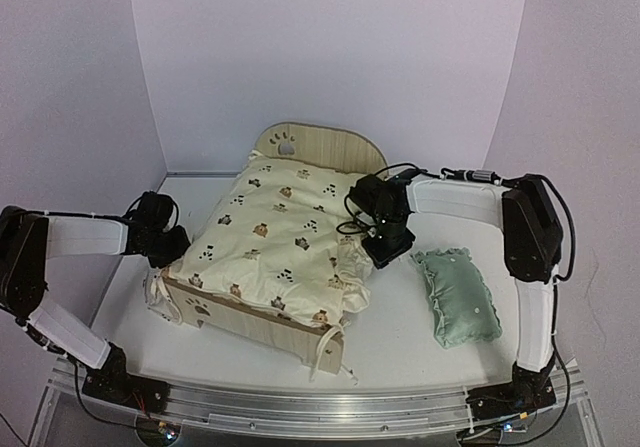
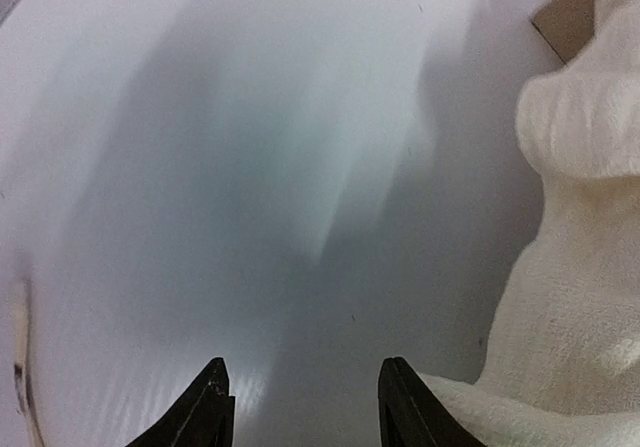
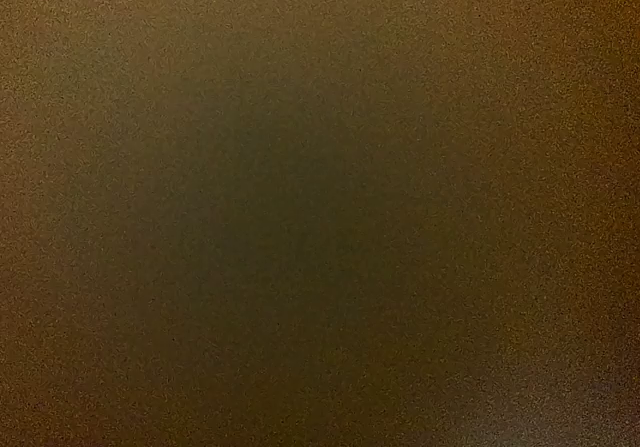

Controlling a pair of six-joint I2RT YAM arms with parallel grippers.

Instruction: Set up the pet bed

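Note:
The pet bed [image 1: 318, 145] stands mid-table, its arched wooden headboard with the paw cutout at the back. A cream bear-print cushion [image 1: 280, 232] lies over it and leaves the base's front panel showing. My left gripper [image 1: 178, 254] is at the bed's left side by the front corner. In the left wrist view that gripper [image 2: 305, 399] is open over bare table, with the cushion [image 2: 580, 267] just to the right of its right finger. My right gripper [image 1: 374, 257] is pushed against the cushion's right edge. Its fingers are hidden, and the right wrist view is dark.
A small mint green pillow [image 1: 458, 295] lies on the white table [image 1: 400, 337] to the right of the bed. Cushion ties [image 1: 325, 359] hang at the bed's front right corner. A purple backdrop walls in the back and sides.

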